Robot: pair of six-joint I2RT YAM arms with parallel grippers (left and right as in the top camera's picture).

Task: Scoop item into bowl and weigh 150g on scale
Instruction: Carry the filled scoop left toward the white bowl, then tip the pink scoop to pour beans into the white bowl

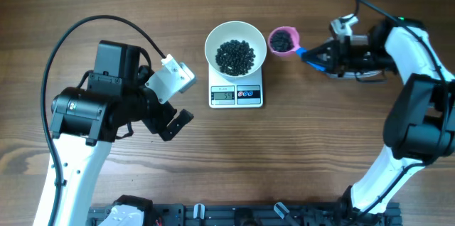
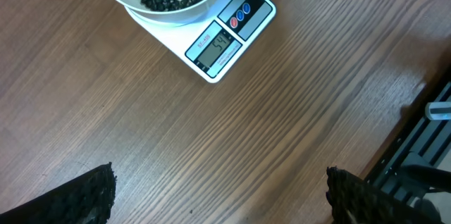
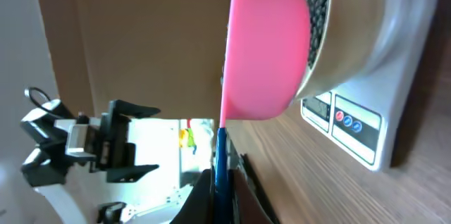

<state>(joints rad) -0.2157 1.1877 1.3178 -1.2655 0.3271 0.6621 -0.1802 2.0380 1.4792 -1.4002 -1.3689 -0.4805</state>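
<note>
Small pink plastic scoop (image 3: 268,48), loaded w/ tiny round black-blue beads (image 1: 281,40), hangs just beside the right rim of the deep round white bowl (image 1: 215,38). It's not over the rim yet; touching or a hair off, can't tell. Bowl sits on the flat white digital scale (image 1: 237,97) and holds a dark bead heap (image 1: 235,55); display digits too small to trust.

Scoop's thin blue handle (image 1: 305,52) runs from the cup away to the R gripper (image 1: 320,57), long axis approx. across the table, cup end toward bowl. R gripper is clamped tight on that handle, cup approx. level, beads staying in. R arm reaches in from the right side, elbow folded back.

Next move, I reckon: short shift left over the rim, then roll wrist to tip.

L gripper (image 1: 176,119) hangs front-left of scale, fingers (image 2: 88,196) spread wide, empty.
</note>
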